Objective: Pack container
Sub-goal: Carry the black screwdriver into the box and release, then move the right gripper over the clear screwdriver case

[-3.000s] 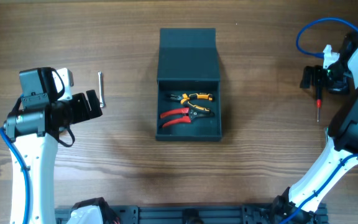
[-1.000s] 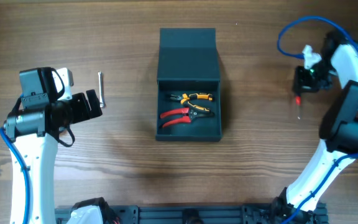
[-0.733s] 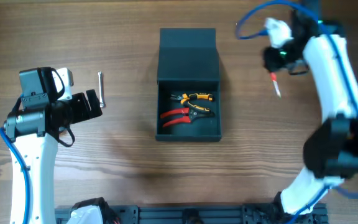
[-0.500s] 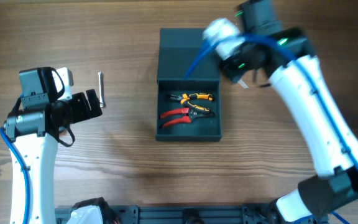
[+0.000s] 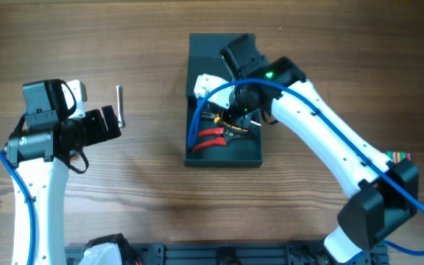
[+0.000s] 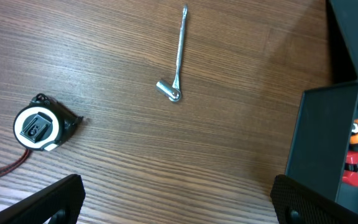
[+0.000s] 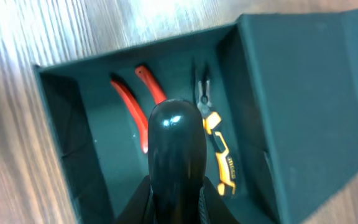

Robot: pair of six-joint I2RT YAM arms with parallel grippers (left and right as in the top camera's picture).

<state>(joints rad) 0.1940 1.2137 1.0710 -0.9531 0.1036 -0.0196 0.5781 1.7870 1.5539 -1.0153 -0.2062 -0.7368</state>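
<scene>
Overhead, the container (image 5: 223, 161) sits at the middle of the wooden table (image 5: 146, 44). Its flap lid (image 5: 223, 57) is thrown open and lies flat on the side away from the robot. The right arm reaches diagonally across the container, and its wrist hangs above the open compartment.

From the right wrist view, the right gripper (image 7: 174, 194) is clamped on a glossy black handle (image 7: 176, 146) with a rounded end (what kind of tool it belongs to cannot be told from here). The fingers press it from both sides, and the handle is poised over the inside of the container. Under it, on the container floor, lie red-handled pliers (image 7: 132, 102) and, just beside them towards the lid, orange-and-black pliers (image 7: 221, 152). The two pairs lie roughly parallel, and whether they touch cannot be told.

The left gripper (image 6: 176, 190) stands well off from the container on the left arm's side, its fingers spread wide apart with nothing between them. From the left wrist view, a thin silver L-shaped key (image 6: 179, 59) lies on the table between that gripper and the container, clear of the container's wall. A round black-and-white tape measure (image 6: 39, 127) with a short red strap lies farther from the container than the key.
</scene>
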